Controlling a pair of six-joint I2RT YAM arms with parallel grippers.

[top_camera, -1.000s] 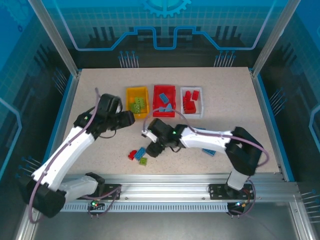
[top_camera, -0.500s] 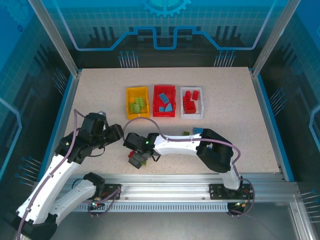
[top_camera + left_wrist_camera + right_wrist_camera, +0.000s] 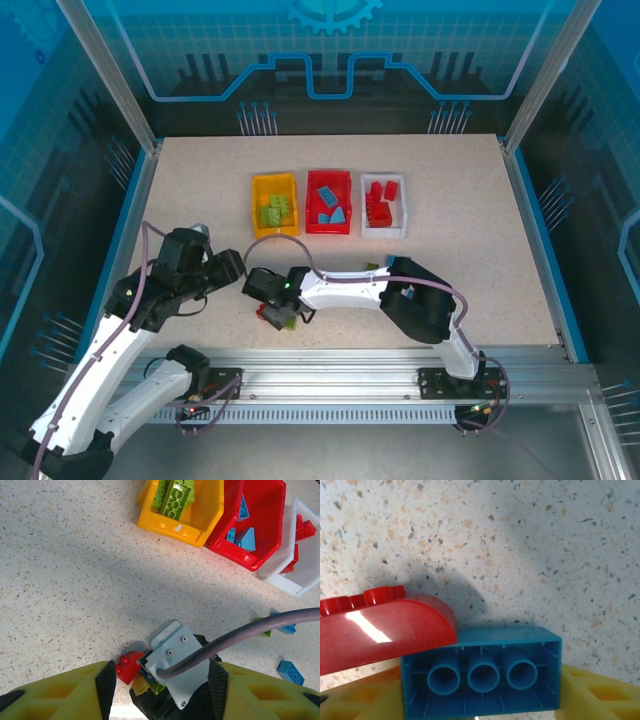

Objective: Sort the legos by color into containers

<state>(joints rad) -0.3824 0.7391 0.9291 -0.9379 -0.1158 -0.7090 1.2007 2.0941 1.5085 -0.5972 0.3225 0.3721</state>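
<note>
Top external view. Three bins stand in a row at upper centre of the table (image 3: pixel 480 200). The yellow bin (image 3: pixel 256 205) on the left holds green bricks (image 3: pixel 277 209), the red bin (image 3: pixel 311 215) in the middle holds blue bricks (image 3: pixel 329 205), and the white bin (image 3: pixel 404 215) on the right holds red bricks (image 3: pixel 378 205). The left gripper (image 3: pixel 235 268) hangs at lower left of centre. The right gripper (image 3: pixel 270 308) is just beside it, low over a few loose bricks (image 3: pixel 290 322) near the bottom edge of the table. From this height neither pincer's spread can be read. Three more stray bricks (image 3: pixel 397 261) lie right of centre, close against the right arm.

Left wrist view. The left gripper (image 3: pixel 161 680) sits at the bottom of the frame, its yellow fingers (image 3: pixel 60 692) spread wide with nothing pinched. Past the gap lie the right wrist (image 3: pixel 172 665) and its cable (image 3: pixel 260 629). A red brick (image 3: pixel 129 666) lies on the table touching that wrist. The three bins run along the top, yellow to white from centre to right. A lone blue brick (image 3: pixel 290 672) lies at lower right.

Right wrist view. The right gripper (image 3: pixel 481 692) is at the bottom edge. Its fingers (image 3: pixel 600 695) press on both ends of a blue brick (image 3: pixel 480 665), which is turned hollow side to the camera. A curved red brick (image 3: pixel 380 630) overlaps its upper left corner.
</note>
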